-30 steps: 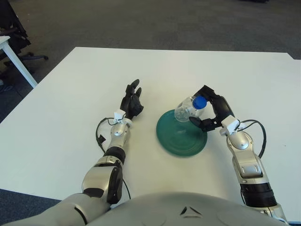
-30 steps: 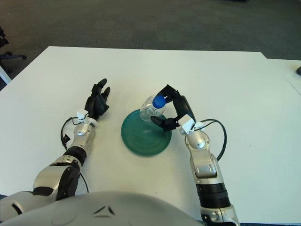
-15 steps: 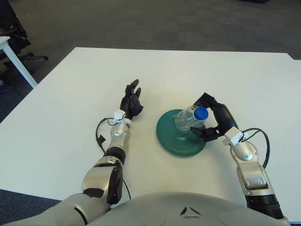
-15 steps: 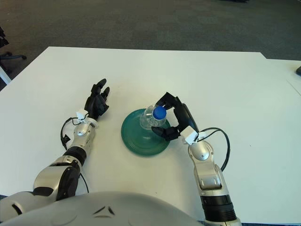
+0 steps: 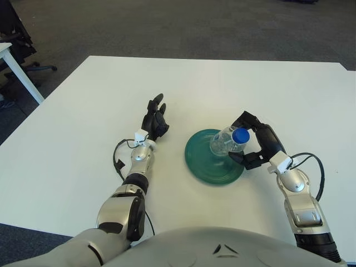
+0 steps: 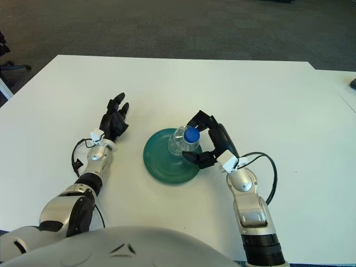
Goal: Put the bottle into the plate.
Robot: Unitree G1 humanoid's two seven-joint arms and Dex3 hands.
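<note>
Over on the left, the robot's left hand is held out above the white tabletop with its black fingers spread loose, holding nothing, well apart from the work. Moving across, the round dark-green plate is sitting flat near the middle, and the clear plastic bottle with the blue cap is standing over its right half, leaning a little toward the near right; I cannot tell whether its base is fully down on the dish. To the right of it, the right hand is wrapping its fingers around the bottle's upper part, gripping it just below the cap. To my eye the placing is nearly done, and doing it well means straightening the bottle until the base is sitting flat inside the rim, then easing the fingers open evenly and drawing the hand away sideways so nothing is nudging the cap.
</note>
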